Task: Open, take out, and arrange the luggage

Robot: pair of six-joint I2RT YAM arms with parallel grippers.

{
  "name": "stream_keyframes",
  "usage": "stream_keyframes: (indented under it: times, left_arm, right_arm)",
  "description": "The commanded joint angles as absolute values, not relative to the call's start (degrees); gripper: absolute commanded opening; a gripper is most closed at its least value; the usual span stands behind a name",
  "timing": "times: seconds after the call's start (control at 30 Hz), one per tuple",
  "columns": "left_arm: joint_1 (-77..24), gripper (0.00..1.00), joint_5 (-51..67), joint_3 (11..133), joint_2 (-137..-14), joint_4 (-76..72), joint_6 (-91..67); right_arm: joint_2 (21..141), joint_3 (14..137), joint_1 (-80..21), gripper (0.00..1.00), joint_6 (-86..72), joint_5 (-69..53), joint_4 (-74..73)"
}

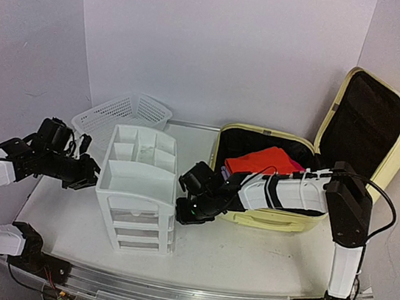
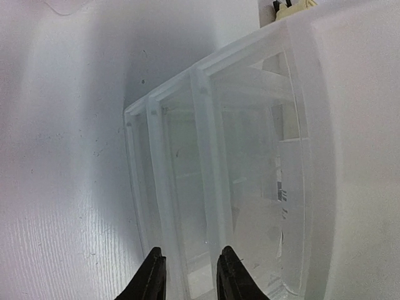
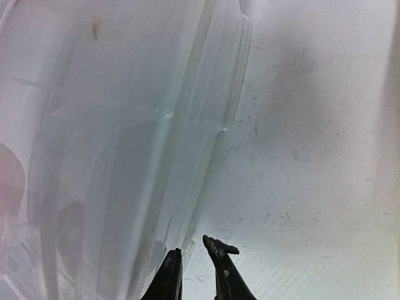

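The pale yellow luggage (image 1: 389,158) lies open at the right, its lid standing up and its black lining showing. A red cloth (image 1: 262,161) lies inside it. My left gripper (image 1: 91,173) is at the left side of the white drawer organizer (image 1: 137,186). In the left wrist view its fingers (image 2: 153,278) are partly open at the organizer's frame (image 2: 212,162). My right gripper (image 1: 183,209) is at the organizer's right side, low down. In the right wrist view its fingers (image 3: 222,265) are partly open at the side of the organizer (image 3: 125,144).
A white mesh basket (image 1: 124,113) lies at the back left, behind the organizer. The right arm (image 1: 291,193) reaches across the front of the luggage. White walls close the back and sides. Bare tabletop (image 1: 244,257) lies in front of the luggage.
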State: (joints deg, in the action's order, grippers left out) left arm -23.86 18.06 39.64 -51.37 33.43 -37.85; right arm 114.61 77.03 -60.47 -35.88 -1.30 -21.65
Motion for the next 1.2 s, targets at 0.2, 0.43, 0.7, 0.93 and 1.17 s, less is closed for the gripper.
stream_keyframes:
  times: [0.2, 0.43, 0.7, 0.93, 1.17]
  left_arm:
    - [-24.08, 0.38, 1.52, 47.13, -41.62, 46.97, -38.64]
    - [-24.10, 0.47, -17.28, 62.54, -33.66, 61.82, -35.14]
    - [-24.09, 0.53, -15.28, 71.89, -30.52, 62.21, -28.39]
    - [-24.08, 0.55, -1.65, 77.05, -34.56, 62.61, -24.98]
    - [-24.09, 0.55, 8.00, 78.53, -38.49, 62.55, -25.38]
  right_arm:
    - [117.99, 80.59, -61.10, 0.28, -40.05, -6.24, -10.62]
    - [122.79, 86.67, -62.37, 0.33, -37.65, -4.22, -11.16]
    - [134.74, 103.45, -67.05, 0.35, -33.77, -2.34, -11.97]
    - [149.68, 125.54, -70.71, 0.37, -45.01, -1.95, -12.12]
    - [156.70, 138.86, -71.98, 0.42, -49.80, 0.00, -11.60]
